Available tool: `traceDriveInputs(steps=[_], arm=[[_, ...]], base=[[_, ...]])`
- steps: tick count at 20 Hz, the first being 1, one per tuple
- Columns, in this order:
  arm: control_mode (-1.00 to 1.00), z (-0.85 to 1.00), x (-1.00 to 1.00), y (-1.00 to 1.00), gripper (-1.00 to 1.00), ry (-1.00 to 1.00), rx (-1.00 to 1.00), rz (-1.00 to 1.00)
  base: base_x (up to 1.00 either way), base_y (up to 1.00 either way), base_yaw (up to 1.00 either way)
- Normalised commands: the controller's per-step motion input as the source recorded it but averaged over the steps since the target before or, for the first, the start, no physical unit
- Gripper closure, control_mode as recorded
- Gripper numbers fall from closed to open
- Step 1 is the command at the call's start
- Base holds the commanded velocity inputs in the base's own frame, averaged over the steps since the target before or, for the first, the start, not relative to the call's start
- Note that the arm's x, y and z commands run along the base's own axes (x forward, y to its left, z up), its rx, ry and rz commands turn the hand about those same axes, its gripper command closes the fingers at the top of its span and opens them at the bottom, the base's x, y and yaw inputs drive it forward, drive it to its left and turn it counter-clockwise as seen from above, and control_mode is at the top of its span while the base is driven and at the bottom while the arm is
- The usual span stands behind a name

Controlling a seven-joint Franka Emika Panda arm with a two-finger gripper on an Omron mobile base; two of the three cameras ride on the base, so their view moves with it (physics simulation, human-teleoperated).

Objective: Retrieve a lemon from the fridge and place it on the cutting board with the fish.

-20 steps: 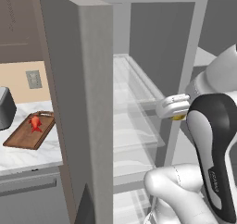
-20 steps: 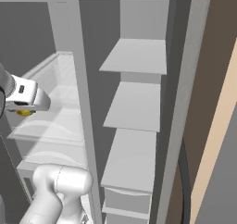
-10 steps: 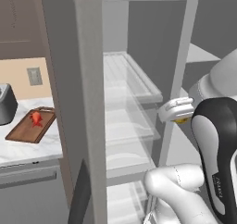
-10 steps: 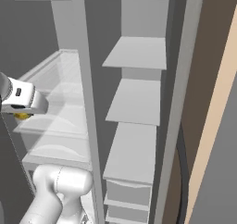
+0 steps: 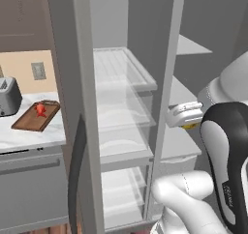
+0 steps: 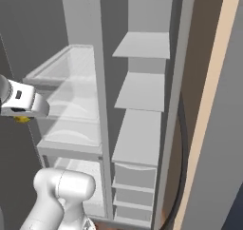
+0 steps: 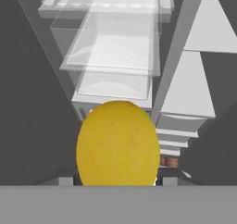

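Left base view: the gripper [image 5: 186, 123] hangs outside the open fridge [image 5: 145, 83], a sliver of the lemon [image 5: 190, 126] under it. The cutting board [image 5: 36, 116] with the fish [image 5: 40, 109] lies well to the left on the bench [image 5: 29, 138], beyond the fridge door's edge.

Right base view: the gripper [image 6: 21, 116] sits clear of the shelves, yellow showing beneath.

Hand view: the lemon [image 7: 118, 143] sits between the jaws, long axis upright in frame, apparently gripped; the likely route swings left around the door.
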Motion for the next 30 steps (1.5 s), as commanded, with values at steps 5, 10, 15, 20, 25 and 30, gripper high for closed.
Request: traceDriveInputs(steps=[5,10,15,20,25,30], arm=[[1.0,0.0,0.0,0.0,1.0,0.0,0.0,0.0],[1.0,0.0,0.0,0.0,1.0,0.0,0.0,0.0],[1.0,0.0,0.0,0.0,1.0,0.0,0.0,0.0],[1.0,0.0,0.0,0.0,1.0,0.0,0.0,0.0],[1.0,0.0,0.0,0.0,1.0,0.0,0.0,0.0],[1.0,0.0,0.0,0.0,1.0,0.0,0.0,0.0]], base=[[-0.71,-0.03,0.0],[-0.77,0.0,0.0],[-0.71,0.0,0.0],[-0.63,0.12,0.0],[-0.48,0.48,0.0],[-0.3,0.71,0.0]])
